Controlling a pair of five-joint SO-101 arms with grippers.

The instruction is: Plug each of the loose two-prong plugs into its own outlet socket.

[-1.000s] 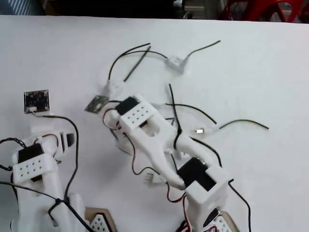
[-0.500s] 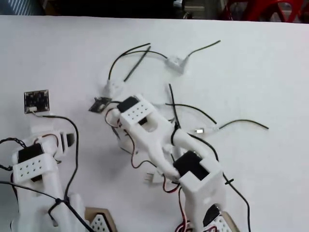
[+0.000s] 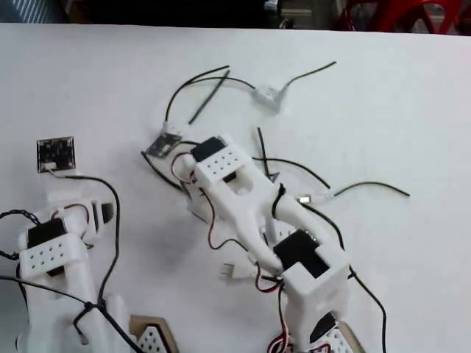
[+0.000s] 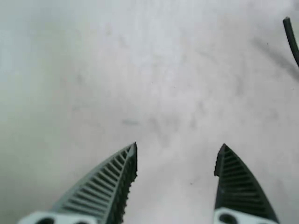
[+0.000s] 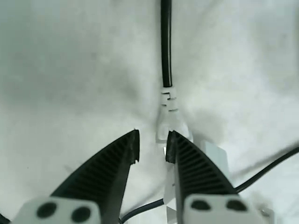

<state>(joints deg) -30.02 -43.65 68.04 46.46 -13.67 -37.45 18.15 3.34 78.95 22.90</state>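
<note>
My right gripper (image 5: 152, 135) hangs low over the white table, its fingers narrowly open with nothing between them. A white two-prong plug (image 5: 169, 116) on a black cable (image 5: 166, 42) lies just past one fingertip (image 5: 175, 142), and a white block (image 5: 212, 156) sits beside it. From above, that plug (image 3: 171, 131) lies at the tip of the right arm (image 3: 235, 187). Another white plug (image 3: 268, 95) lies farther back, a third plug (image 3: 303, 198) to the right. My left gripper (image 4: 180, 147) is open over bare table near the left arm (image 3: 51, 250).
Black cables (image 3: 294, 168) loop across the middle of the table and under the right arm. A small white connector (image 3: 234, 271) lies near that arm's base. A black cable end (image 4: 292, 39) shows beside my left gripper. The far and right edges of the table (image 3: 412, 103) are bare.
The right arm has swung to the right and farther back, bringing its tip up to the white plug. The left arm has stayed where it was.
</note>
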